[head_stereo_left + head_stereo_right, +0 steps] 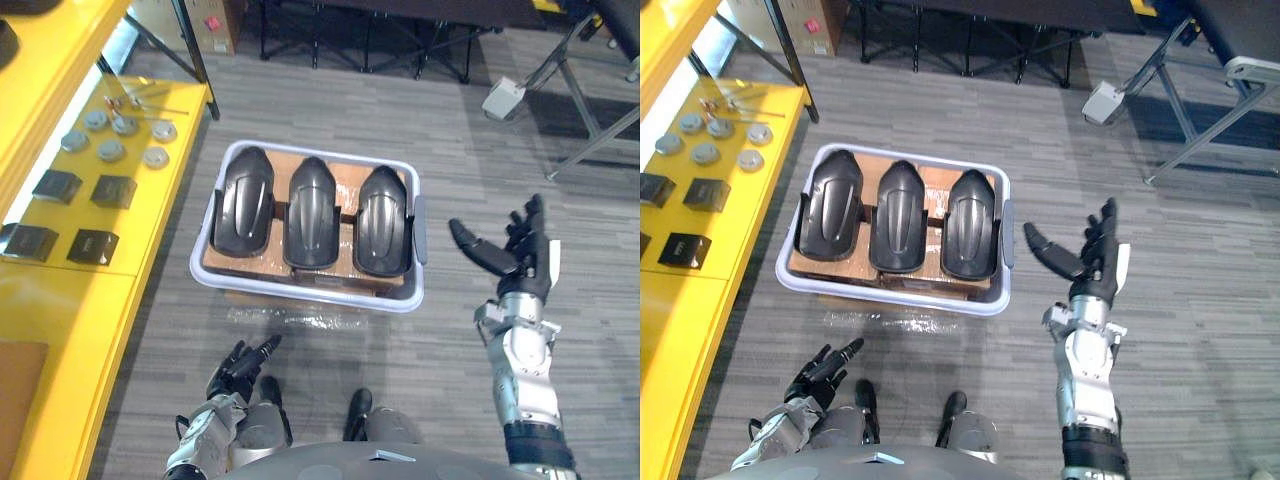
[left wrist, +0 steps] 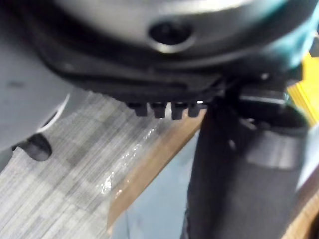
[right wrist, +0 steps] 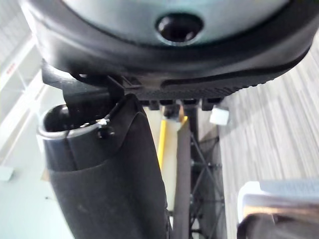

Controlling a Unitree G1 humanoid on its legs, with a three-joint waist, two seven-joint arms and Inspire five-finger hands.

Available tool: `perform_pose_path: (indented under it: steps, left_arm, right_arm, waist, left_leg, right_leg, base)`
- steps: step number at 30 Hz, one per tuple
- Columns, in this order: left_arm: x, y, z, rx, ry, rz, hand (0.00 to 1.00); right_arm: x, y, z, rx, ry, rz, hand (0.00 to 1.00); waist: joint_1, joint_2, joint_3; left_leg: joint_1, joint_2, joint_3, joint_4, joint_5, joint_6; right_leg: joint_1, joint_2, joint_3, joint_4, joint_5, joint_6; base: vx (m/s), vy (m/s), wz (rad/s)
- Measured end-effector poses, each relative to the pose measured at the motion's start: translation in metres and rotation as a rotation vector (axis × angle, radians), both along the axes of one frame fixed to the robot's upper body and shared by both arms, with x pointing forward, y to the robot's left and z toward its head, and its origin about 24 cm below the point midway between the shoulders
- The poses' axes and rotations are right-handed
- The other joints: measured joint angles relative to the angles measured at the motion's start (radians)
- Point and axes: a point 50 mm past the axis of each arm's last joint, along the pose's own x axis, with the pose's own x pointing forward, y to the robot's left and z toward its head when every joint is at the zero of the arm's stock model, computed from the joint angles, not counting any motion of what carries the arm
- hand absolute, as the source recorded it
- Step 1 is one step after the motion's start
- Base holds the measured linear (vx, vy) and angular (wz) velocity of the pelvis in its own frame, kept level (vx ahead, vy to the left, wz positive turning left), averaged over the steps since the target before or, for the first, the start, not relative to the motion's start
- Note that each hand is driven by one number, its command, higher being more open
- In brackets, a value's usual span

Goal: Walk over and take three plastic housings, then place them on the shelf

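Housings, three, black moulded plastic, glossy, each a rounded shell with a raised central rib: left [image 1: 243,200], middle [image 1: 312,212], right [image 1: 383,220]. They lie side by side, touching or nearly touching, on brown cardboard [image 1: 345,188] inside a pale, round-cornered plastic tub [image 1: 421,232]. The tub stands on brown cardboard on the floor [image 1: 300,110], a grey covering with a fine striped texture. The tub is just beyond the left hand [image 1: 240,370] and off to the thumb side of the right hand [image 1: 525,265], well apart from both.

The right hand is raised, fingers straight and spread, thumb held out toward the tub, grasping nothing. The left hand hangs low, fingers loosely extended, likewise holding nothing.

Wrinkled clear film [image 1: 290,318] shows on the floor at the tub's near edge, between the tub and the left hand.

A yellow shelf [image 1: 150,230] with a smooth painted surface runs past the far side of the left hand. It carries round grey discs [image 1: 110,150] and squat black blocks [image 1: 112,190]. Small metal items beyond the discs are too small to identify.

The shelf's near end is cut off by the frame. The housings' undersides and the cardboard's lower layers are hidden. In the left wrist view, a brown strip and a pale surface past the thumb cannot be made out with certainty.
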Motion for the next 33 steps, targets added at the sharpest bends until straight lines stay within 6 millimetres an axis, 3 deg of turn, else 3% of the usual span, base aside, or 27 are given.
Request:
perform_pose_path:
  steps: [6,10,16,18,27,28,33]
  left_arm:
    - [0.018,0.003,0.009,-0.001,-0.094,0.006,1.0]
    - [0.038,0.001,0.02,-0.019,-0.18,-0.004,1.0]
    - [0.04,0.001,0.021,-0.031,-0.188,0.011,1.0]
    - [0.036,-0.003,0.016,-0.041,-0.157,0.002,1.0]
    - [0.044,-0.014,0.017,-0.063,-0.169,-0.044,1.0]
    - [0.044,-0.015,0.017,-0.064,-0.17,-0.051,1.0]
    - [0.044,-0.016,0.016,-0.088,-0.169,-0.037,1.0]
  right_arm:
    - [0.042,-0.017,0.021,0.019,0.019,-0.077,1.0]
    - [0.074,-0.045,0.046,0.04,0.041,-0.113,1.0]
    - [0.094,-0.067,0.068,0.005,0.078,-0.139,1.0]
    - [0.099,-0.075,0.076,-0.018,0.106,-0.138,1.0]
    - [0.113,-0.088,0.082,-0.092,0.31,-0.066,1.0]
    - [0.112,-0.09,0.08,-0.105,0.33,-0.064,0.0]
    - [0.111,-0.1,0.083,-0.149,0.405,-0.075,0.0]
  waist:
    - [0.019,0.02,0.082]
    - [0.044,0.049,0.158]
    - [0.06,0.06,0.184]
    - [0.063,0.08,0.198]
    - [0.086,0.125,0.235]
    - [0.088,0.129,0.236]
    - [0.105,0.131,0.237]
  left_leg:
    - [-0.103,0.005,-0.033,0.113,-0.042,0.024]
    - [-0.19,0.004,-0.07,0.184,-0.049,0.038]
    - [-0.273,-0.009,-0.093,0.23,-0.041,0.058]
    - [-0.299,-0.015,-0.103,0.255,-0.045,0.067]
    - [-0.374,-0.047,-0.126,0.272,-0.023,0.094]
    - [-0.377,-0.05,-0.129,0.272,-0.022,0.095]
    - [-0.382,-0.055,-0.136,0.263,-0.016,0.096]
  right_leg:
    - [-0.04,-0.01,-0.023,0.015,-0.008,0.002]
    - [-0.099,-0.022,-0.049,0.076,-0.018,-0.003]
    - [-0.176,-0.05,-0.062,0.145,-0.024,-0.003]
    - [-0.192,-0.06,-0.072,0.166,-0.025,-0.002]
    - [-0.27,-0.106,-0.095,0.241,-0.04,0.0]
    - [-0.27,-0.108,-0.099,0.242,-0.04,0.0]
    - [-0.272,-0.111,-0.105,0.242,-0.04,-0.001]
  base:
    - [-0.14,0.031,0.12]
    - [-0.17,0.035,0.24]
    - [-0.09,0.042,0.13]
    - [-0.06,0.057,0.14]
    - [-0.06,0.04,0.11]
    - [-0.02,0.034,0.18]
    - [-0.01,0.015,0.05]
